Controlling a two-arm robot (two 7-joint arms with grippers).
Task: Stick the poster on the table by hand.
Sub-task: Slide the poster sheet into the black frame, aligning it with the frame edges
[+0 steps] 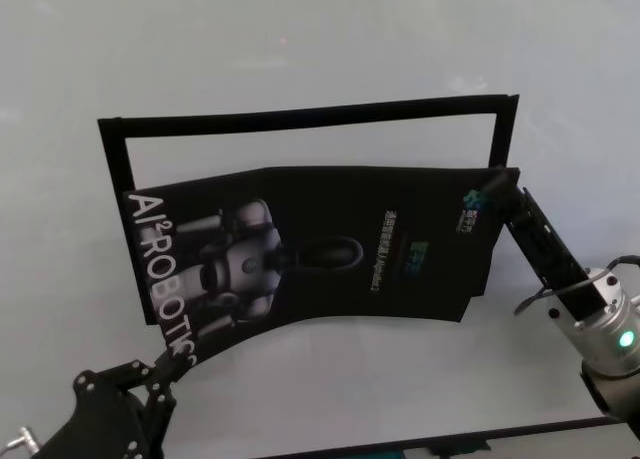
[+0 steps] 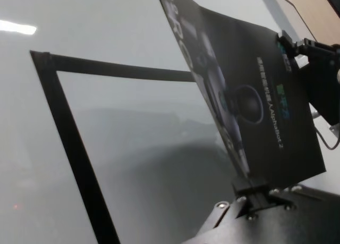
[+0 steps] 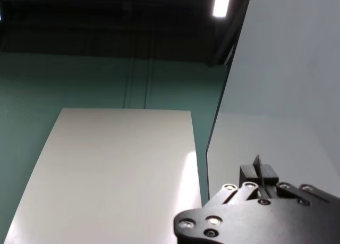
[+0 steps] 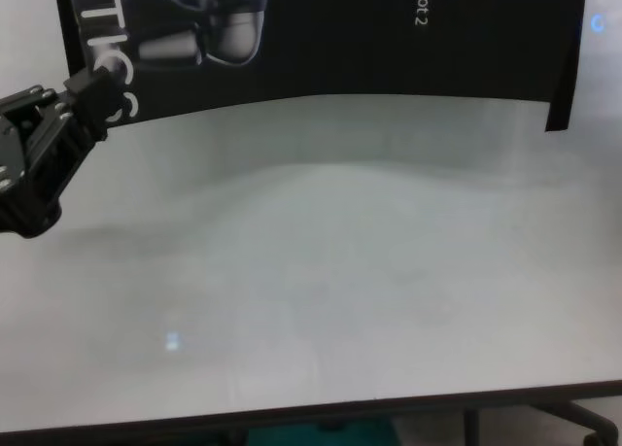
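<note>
**Poster held up between both grippers above the table**

Left gripper (image 1: 165, 364) sits nearest, at about 7 o'clock in the head view, pinched tight on the poster's (image 1: 330, 249) lettered corner. Over at 3 o'clock the right gripper (image 1: 497, 186) clamps the opposite far corner, fingers closed on the sheet's edge. Between them the poster hangs bowed above the white table (image 1: 330, 389), its near edge lifted clear, overlapping a black tape frame (image 1: 300, 117) marked out on the tabletop behind it
</note>
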